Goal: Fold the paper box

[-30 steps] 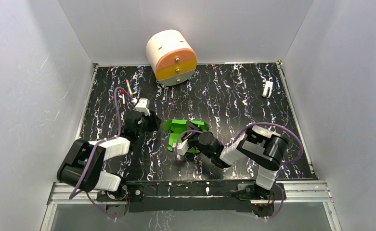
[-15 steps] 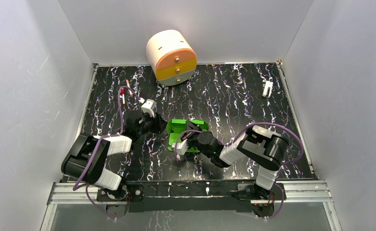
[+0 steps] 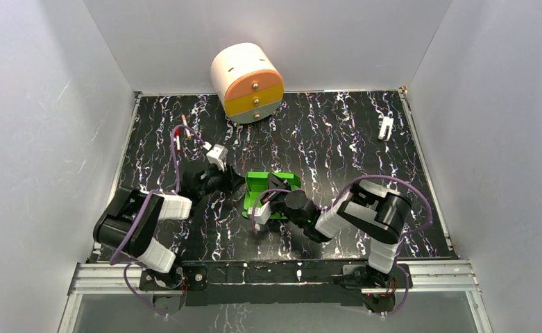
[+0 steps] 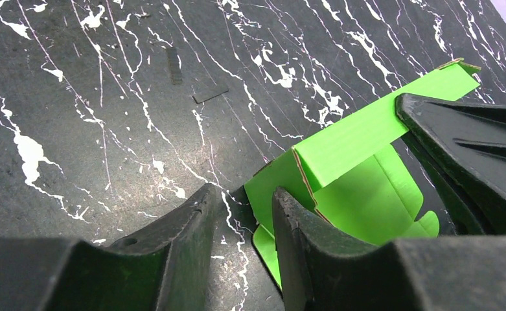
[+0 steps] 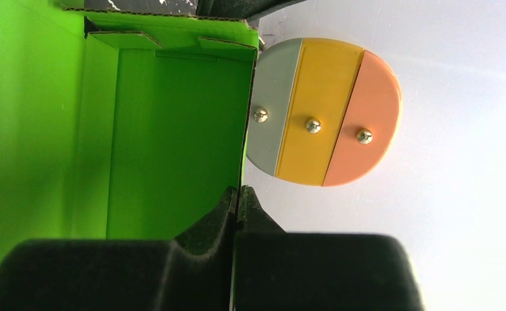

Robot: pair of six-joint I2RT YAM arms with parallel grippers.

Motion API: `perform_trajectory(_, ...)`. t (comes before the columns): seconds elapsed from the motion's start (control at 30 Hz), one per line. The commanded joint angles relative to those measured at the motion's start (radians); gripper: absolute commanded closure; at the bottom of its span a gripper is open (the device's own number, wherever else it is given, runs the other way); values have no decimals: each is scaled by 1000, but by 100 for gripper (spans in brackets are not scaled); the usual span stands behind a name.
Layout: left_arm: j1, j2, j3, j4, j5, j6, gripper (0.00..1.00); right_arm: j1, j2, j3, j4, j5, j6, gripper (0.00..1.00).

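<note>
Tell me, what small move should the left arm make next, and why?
Probably slide the left jaws forward over the upright wall of the green box. They stand open right at its corner, gripping nothing, while the right jaws are shut on another wall, steadying it.

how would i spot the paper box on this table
On the black marbled table, look near the middle, in front of the cream drawer unit. The paper box is the only bright green thing: thin card, much smaller than that unit.

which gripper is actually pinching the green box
The right gripper: its jaws are shut on a wall edge of the paper box. The left gripper shows a gap between its jaws.
</note>
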Motion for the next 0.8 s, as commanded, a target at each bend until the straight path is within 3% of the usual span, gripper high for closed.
perform_trajectory(0.0, -5, 19, -19, 97, 59, -4, 65, -2, 61, -32, 102, 8, -67, 100)
perform_trajectory(0.77, -56, 26, -7, 117, 90, 60, 66, 4, 82, -40, 134, 3, -61, 100)
